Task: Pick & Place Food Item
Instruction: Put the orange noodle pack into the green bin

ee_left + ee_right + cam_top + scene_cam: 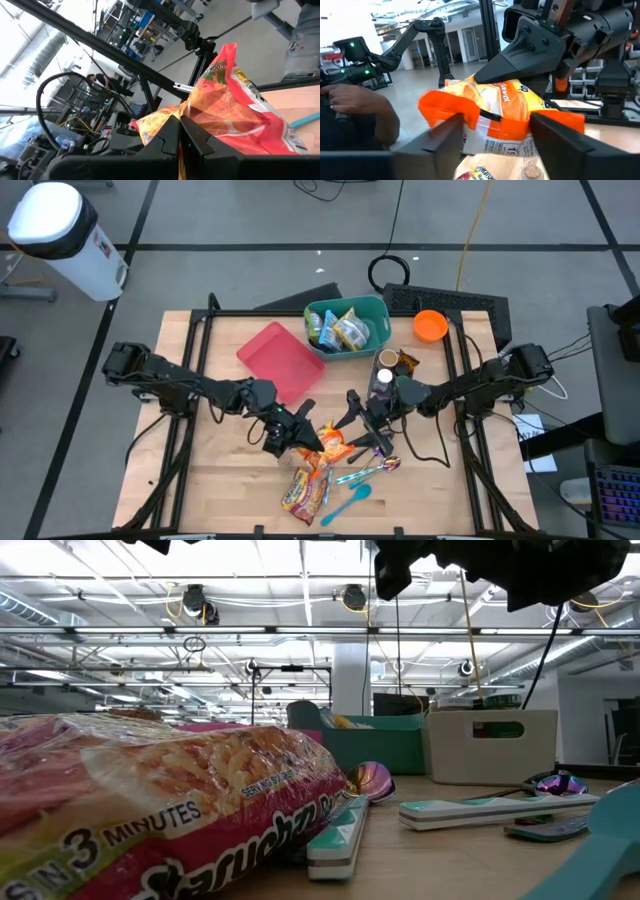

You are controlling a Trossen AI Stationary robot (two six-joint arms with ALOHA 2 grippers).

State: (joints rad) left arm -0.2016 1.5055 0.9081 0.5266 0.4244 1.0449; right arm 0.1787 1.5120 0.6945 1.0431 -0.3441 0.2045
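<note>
Orange packet [333,446]: crinkled glossy film, orange, yellow and red, held above the wooden worktop [220,480] centre. Left gripper [303,437]: dark fingers pinched tight on the packet's edge. Right gripper [354,436]: fingers spread wide, one either side of the packet, whether touching it cannot be told. Noodle packet [306,490]: shiny pink-and-yellow wrapper, flat on the worktop near its front edge; print reads "3 MINUTES". A teal plastic spoon and metal spoons [352,498] with teal-and-white handles lie beside it.
</note>
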